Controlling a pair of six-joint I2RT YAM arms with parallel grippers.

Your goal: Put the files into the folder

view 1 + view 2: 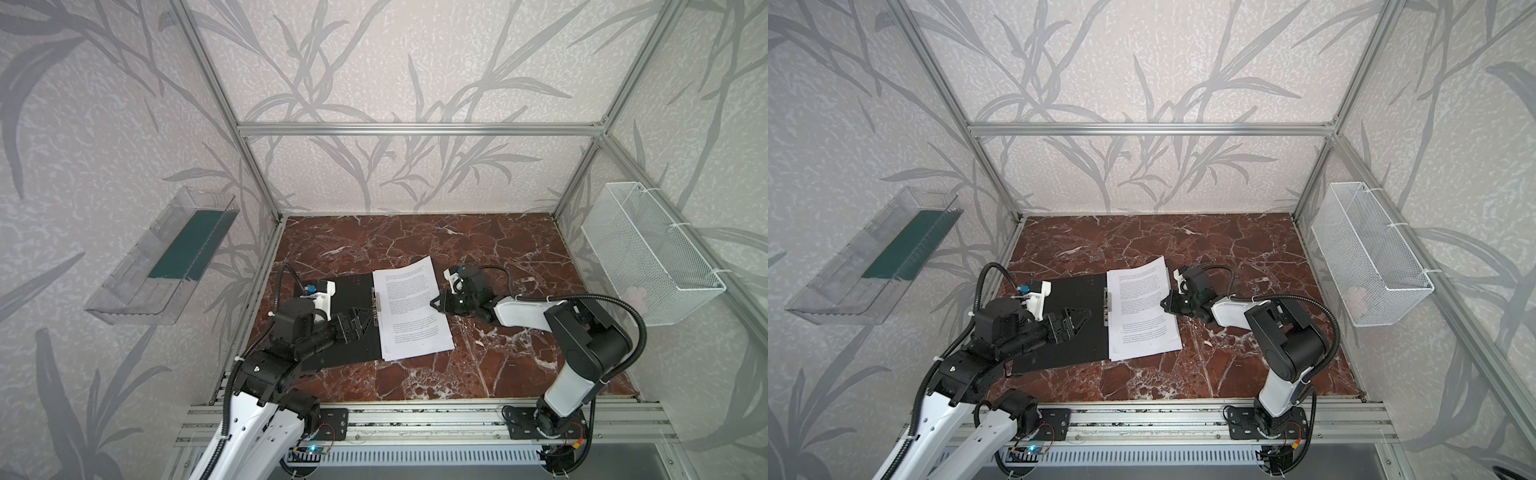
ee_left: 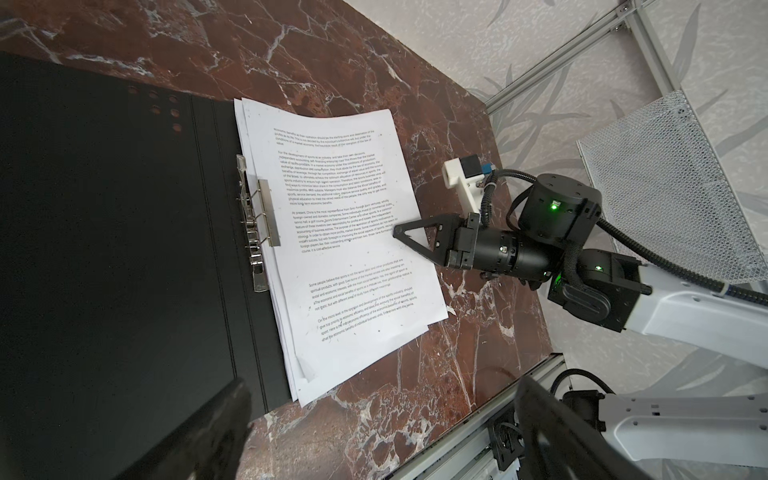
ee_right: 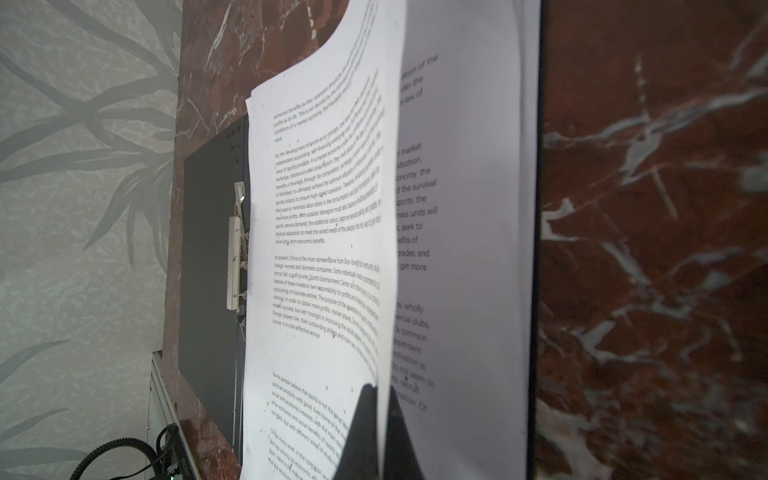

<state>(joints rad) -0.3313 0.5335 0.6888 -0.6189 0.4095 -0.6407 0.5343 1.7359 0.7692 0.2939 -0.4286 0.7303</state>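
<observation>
The folder (image 1: 353, 291) (image 1: 1075, 299) lies open on the marble table, black inside up, with a metal clip bar (image 2: 253, 224) at its spine. The files (image 1: 409, 307) (image 1: 1142, 307) (image 2: 345, 232), white sheets with dense black text, lie stacked on its right half. My right gripper (image 1: 434, 301) (image 2: 398, 230) (image 3: 380, 390) is shut on the right edge of the top sheet, which bows up off the sheets beneath. My left gripper (image 1: 363, 318) (image 1: 1086, 316) (image 2: 382, 386) hovers open over the folder's left half, holding nothing.
A clear plastic tray (image 1: 166, 257) hangs on the left wall and a white wire basket (image 1: 648, 257) on the right wall. Aluminium frame posts stand at the table's corners. A metal rail (image 1: 415, 419) with both arm bases runs along the front edge.
</observation>
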